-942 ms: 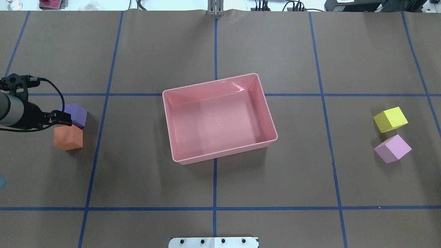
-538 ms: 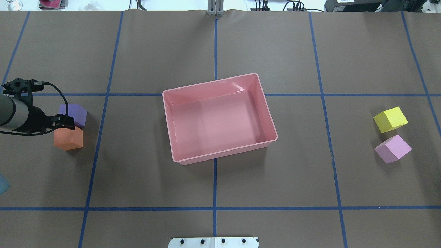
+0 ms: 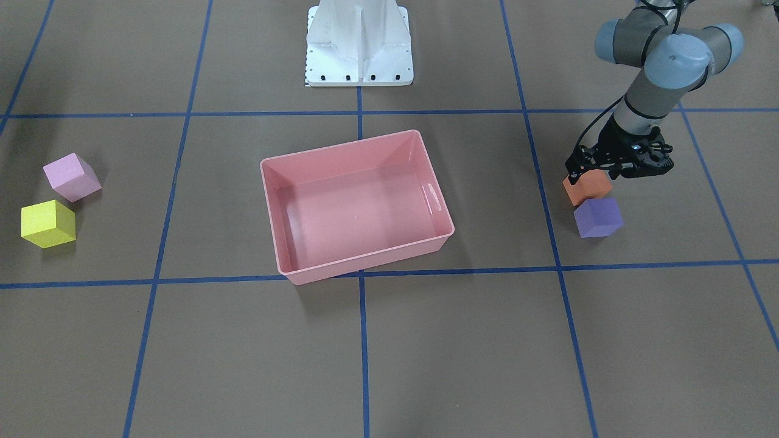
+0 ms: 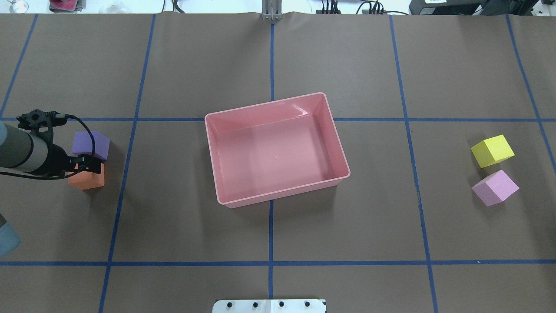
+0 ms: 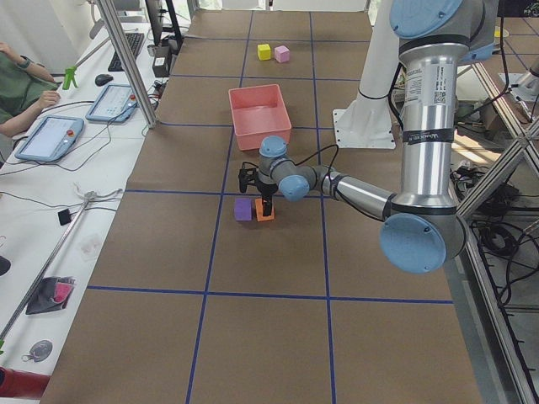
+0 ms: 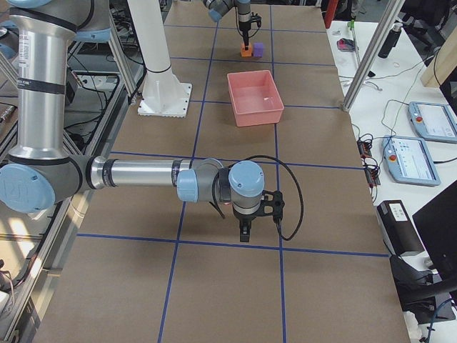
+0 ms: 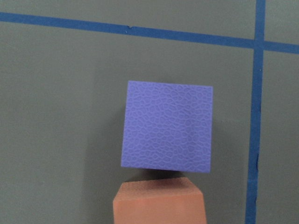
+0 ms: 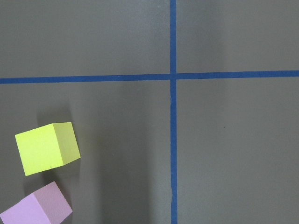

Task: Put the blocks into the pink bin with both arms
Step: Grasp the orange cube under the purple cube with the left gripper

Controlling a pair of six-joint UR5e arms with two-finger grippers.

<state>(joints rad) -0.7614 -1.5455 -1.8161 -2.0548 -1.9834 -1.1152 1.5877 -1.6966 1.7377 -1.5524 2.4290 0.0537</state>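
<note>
Looking down from the overhead camera, the pink bin (image 4: 278, 193) sits at the middle of the brown worktop (image 4: 347, 234). It is a shallow salmon tub with rounded corners and a rim lip, turned a little off the blue tape lines (image 4: 270, 230), and it holds nothing. The front-facing view shows a handle slot in one short wall.

All four blocks are small matte cubes of one size, and all lie on the worktop outside the bin. At 9 o'clock from the bin, well apart from it, is the orange block (image 4: 89, 180). The purple block (image 4: 93, 143) is just beside it at its 12 o'clock, and whether the two touch is not clear. The left wrist camera shows a fine pebbled grain on the purple face. At 3 o'clock from the bin, equally far out, are the yellow block (image 4: 493, 150) and, at its 6 o'clock, the lilac block (image 4: 495, 187). Both are turned corner-on to the tape.

Over the orange block's top hangs the left gripper (image 4: 87, 166), its fingers released and spread about as wide as the cube.

Only the right-side camera shows the right gripper (image 6: 244, 230), pointing down above bare worktop; its fingers stand open.
</note>
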